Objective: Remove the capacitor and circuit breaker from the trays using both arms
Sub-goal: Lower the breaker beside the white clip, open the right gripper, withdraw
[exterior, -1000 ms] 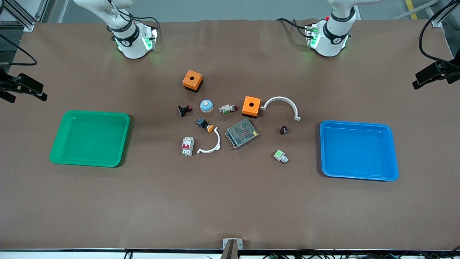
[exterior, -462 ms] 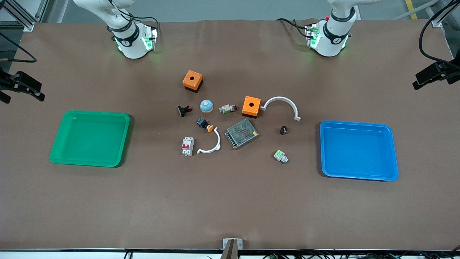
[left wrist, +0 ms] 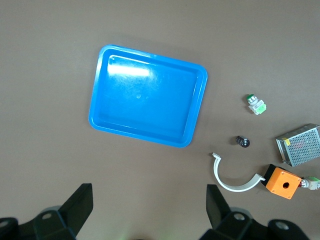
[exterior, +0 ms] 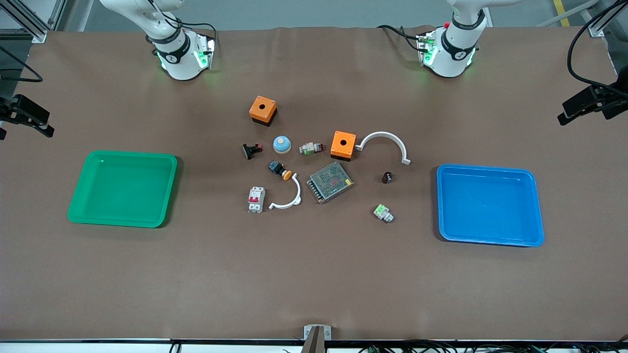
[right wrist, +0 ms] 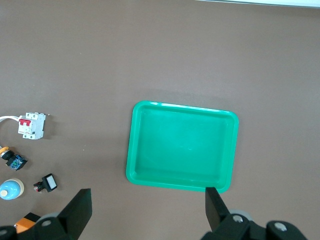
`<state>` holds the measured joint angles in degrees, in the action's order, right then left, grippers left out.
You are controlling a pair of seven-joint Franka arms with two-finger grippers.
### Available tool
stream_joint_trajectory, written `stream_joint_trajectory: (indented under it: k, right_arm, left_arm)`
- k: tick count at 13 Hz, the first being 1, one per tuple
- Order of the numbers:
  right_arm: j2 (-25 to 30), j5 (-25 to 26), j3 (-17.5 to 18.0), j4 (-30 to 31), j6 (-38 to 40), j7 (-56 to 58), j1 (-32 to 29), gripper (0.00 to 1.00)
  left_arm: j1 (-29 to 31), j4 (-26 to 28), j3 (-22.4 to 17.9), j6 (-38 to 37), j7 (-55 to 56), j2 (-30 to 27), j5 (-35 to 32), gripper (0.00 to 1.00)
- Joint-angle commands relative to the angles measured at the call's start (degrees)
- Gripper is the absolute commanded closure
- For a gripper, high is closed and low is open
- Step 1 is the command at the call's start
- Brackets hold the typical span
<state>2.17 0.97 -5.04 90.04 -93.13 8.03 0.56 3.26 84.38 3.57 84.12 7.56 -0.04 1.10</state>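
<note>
The capacitor [exterior: 387,177], a tiny dark cylinder, lies on the table between the power supply and the blue tray [exterior: 490,206]. It also shows in the left wrist view [left wrist: 243,141]. The breaker [exterior: 255,199], a white block with red levers, lies beside a small white arc, on the side toward the green tray [exterior: 122,189]. It also shows in the right wrist view [right wrist: 32,125]. My left gripper [left wrist: 148,205] is open and empty, high over bare table by the blue tray [left wrist: 147,95]. My right gripper [right wrist: 148,207] is open and empty, high over bare table by the green tray [right wrist: 182,146].
Between the trays lie two orange boxes [exterior: 262,109] [exterior: 343,144], a meshed power supply [exterior: 330,182], a large white arc [exterior: 385,143], a blue dome [exterior: 282,143], an orange-capped push-button [exterior: 279,169], a black clip [exterior: 251,149] and a green-faced part [exterior: 382,213].
Both grippers have drifted slightly at the table's ends, the right one outward, the left one inward. Nothing on the table has moved.
</note>
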Motion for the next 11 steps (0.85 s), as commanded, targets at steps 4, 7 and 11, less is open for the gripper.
stream_joint_trajectory:
  k: [4,7,11]
  right_arm:
    - [-0.7,0.6,-0.1,-1.3,0.0,-0.9,-0.1,0.00]
    - [-0.7,0.7,-0.1,-1.6,0.1,-0.9,-0.1,0.00]
    - [-0.7,0.6,-0.1,-1.7,0.1,-1.1,-0.1,0.00]
  left_arm:
    - [0.3,5.6,3.5,1.7,1.1,-3.6,0.3,0.00]
    - [0.1,5.2,3.6,2.4,-0.2,-3.1,-2.5,0.00]
    - [-0.1,4.2,3.6,2.1,0.2,-2.6,-3.0,0.00]
